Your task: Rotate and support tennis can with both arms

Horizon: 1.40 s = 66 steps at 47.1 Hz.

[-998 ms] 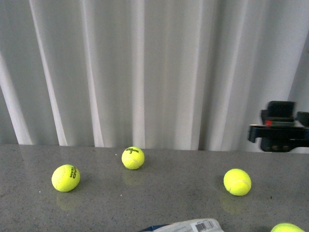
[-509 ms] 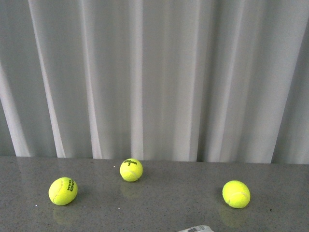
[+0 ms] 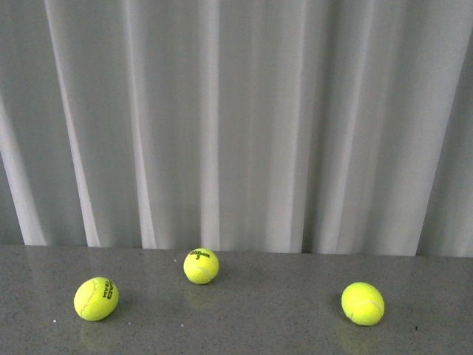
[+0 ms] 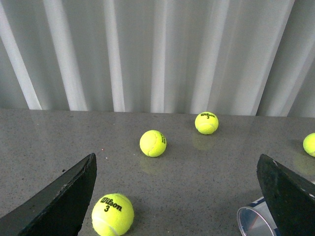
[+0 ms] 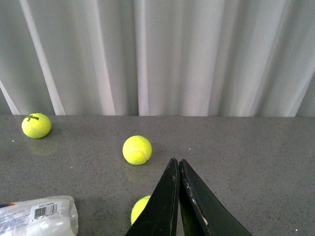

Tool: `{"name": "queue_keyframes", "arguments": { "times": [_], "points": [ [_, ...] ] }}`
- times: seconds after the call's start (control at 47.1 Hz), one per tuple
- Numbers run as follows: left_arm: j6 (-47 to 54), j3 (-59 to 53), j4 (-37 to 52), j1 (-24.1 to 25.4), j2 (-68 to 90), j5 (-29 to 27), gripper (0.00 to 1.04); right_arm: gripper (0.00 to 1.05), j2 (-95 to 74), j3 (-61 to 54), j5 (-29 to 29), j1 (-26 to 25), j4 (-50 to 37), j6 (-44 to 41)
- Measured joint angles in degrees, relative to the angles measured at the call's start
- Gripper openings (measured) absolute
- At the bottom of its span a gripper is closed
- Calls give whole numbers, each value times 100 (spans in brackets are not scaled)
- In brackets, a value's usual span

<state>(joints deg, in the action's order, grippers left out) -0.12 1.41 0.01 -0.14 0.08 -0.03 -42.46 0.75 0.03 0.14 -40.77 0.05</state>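
The tennis can lies on the grey table. In the left wrist view its clear open end (image 4: 253, 222) shows just beside one finger (image 4: 288, 196). In the right wrist view its clear body with a barcode label (image 5: 37, 216) lies off to the side of the gripper. The can is out of the front view. My left gripper (image 4: 176, 157) is open and empty, jaws wide apart over the table. My right gripper (image 5: 176, 161) is shut on nothing, its tips above the table, apart from the can. Neither arm shows in the front view.
Five yellow tennis balls (image 3: 96, 298) (image 3: 201, 265) (image 3: 362, 303) lie on the table before a white curtain (image 3: 236, 118). One Wilson ball (image 4: 112, 214) lies near my left gripper's finger. Another ball (image 5: 140, 209) sits partly hidden behind my right gripper.
In the front view, the black arm part at the right edge has left the picture. The can's end at the bottom edge has slipped out of view. The balls sit slightly lower.
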Motion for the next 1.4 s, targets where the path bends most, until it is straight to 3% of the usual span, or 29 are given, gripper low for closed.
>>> {"name": "queue_keyframes", "arguments": {
  "times": [0.531, 1.146, 1.253, 1.401],
  "points": [
    [0, 0, 0, 0, -2, 0, 98, 3, 2131, -50, -4, 0, 1956, -2],
    [0, 0, 0, 0, -2, 0, 98, 3, 3237, -50, -7, 0, 3049, -2],
    [0, 0, 0, 0, -2, -2, 98, 3, 4019, -48, -13, 0, 4017, -4],
    [0, 0, 0, 0, -4, 0, 98, 3, 4216, -48, -13, 0, 4068, -2]
  ]
}}
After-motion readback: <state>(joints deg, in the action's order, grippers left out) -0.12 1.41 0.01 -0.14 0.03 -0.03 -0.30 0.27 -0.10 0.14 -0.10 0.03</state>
